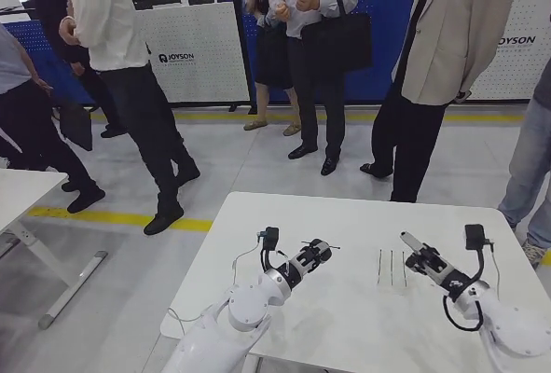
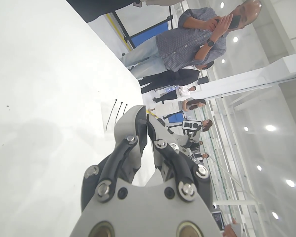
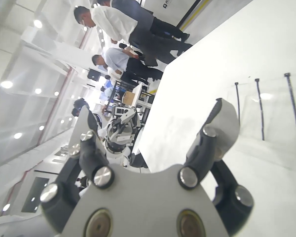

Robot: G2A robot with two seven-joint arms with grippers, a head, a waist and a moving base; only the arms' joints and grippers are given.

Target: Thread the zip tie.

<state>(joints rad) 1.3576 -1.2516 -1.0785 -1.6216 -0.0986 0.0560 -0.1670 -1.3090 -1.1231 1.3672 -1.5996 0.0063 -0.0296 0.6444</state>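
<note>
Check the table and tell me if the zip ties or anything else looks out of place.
Nothing stands out. The three zip ties lie side by side, roughly parallel, on the white table. None of them is crossed or tangled, and nothing looks spilled or damaged.

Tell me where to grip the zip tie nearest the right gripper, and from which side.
Take the zip tie at mid-strap, from straight above, with the right gripper pinching across its width. It lies flat, so a finger probably cannot slip under it, and its head at the far end stays free for threading.
</note>
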